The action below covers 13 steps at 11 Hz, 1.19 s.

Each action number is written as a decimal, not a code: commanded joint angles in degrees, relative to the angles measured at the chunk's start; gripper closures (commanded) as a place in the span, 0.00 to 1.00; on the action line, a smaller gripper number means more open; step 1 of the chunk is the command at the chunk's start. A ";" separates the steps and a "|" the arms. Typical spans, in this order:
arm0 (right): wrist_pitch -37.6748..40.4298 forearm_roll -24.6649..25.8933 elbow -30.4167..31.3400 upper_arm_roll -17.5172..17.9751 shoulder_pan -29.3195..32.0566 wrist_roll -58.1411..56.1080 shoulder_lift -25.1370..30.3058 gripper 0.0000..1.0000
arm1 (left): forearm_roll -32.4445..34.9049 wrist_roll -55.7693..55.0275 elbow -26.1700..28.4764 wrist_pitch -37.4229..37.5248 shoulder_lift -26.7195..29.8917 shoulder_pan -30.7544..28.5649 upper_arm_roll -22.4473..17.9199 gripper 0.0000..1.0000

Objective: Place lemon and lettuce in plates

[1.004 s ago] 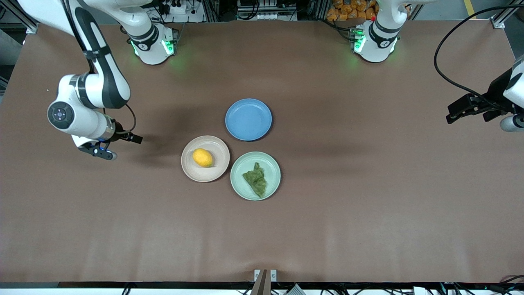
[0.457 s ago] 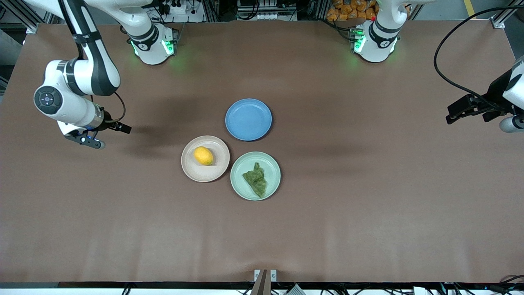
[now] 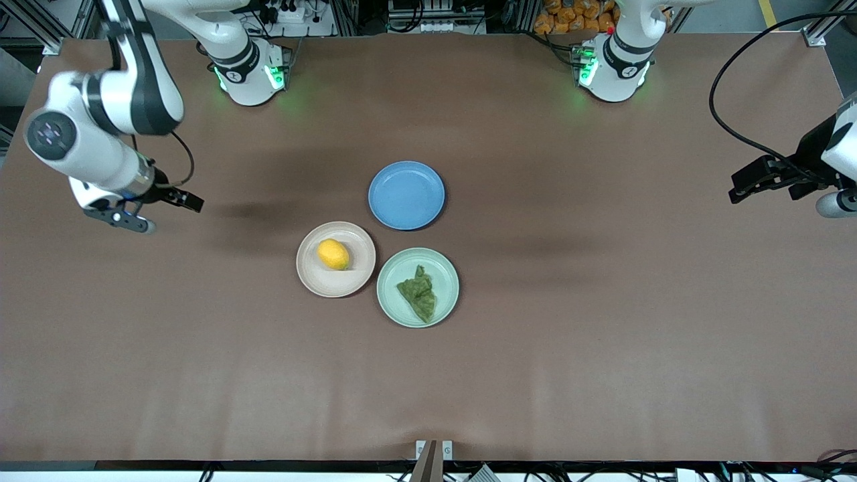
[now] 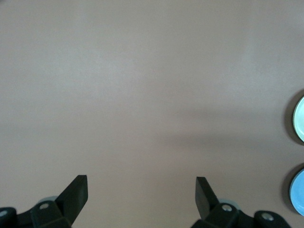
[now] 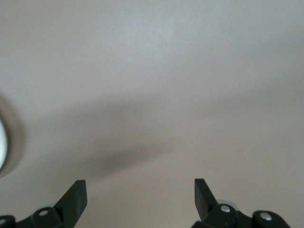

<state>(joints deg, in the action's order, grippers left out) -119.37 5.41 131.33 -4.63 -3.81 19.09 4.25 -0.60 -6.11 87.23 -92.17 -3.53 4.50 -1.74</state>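
We saw the lemon (image 3: 333,254) on the beige plate (image 3: 353,286) and the lettuce (image 3: 418,293) on the mint plate (image 3: 448,271); nothing seemed left. Both grippers, left (image 4: 141,197) and right (image 5: 140,199), hung empty over bare desk (image 3: 602,375), fingers apart.

Broad brown table (image 3: 602,348) under soft even light, faint shadows across it; cluttered equipment racks (image 3: 428,13) just past its top edge, cables trailing down.

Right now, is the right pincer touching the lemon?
Apart. The front view shows the right pincer open over bare table toward the right arm's end, well clear of the lemon on the beige-pink plate.
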 commanded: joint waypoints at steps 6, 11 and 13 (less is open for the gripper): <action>22.86 0.04 -23.56 0.77 -3.93 -11.15 6.65 0.00 | -1.51 1.62 -0.22 0.15 -0.42 -0.46 -0.02 0.00; 26.20 -5.06 -33.48 -1.61 -3.75 -13.73 5.77 0.00 | -1.25 1.62 -0.22 0.15 -0.77 -0.02 0.07 0.00; 28.55 -5.14 -40.15 -1.96 -3.40 -14.26 2.71 0.00 | -0.98 1.19 -0.30 0.15 -0.86 0.07 0.07 0.00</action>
<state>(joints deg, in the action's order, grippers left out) -94.81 1.46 99.34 -6.28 -8.12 6.40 10.62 -0.64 -6.11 87.26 -92.19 -4.21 4.64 -1.65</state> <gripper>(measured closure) 0.000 0.000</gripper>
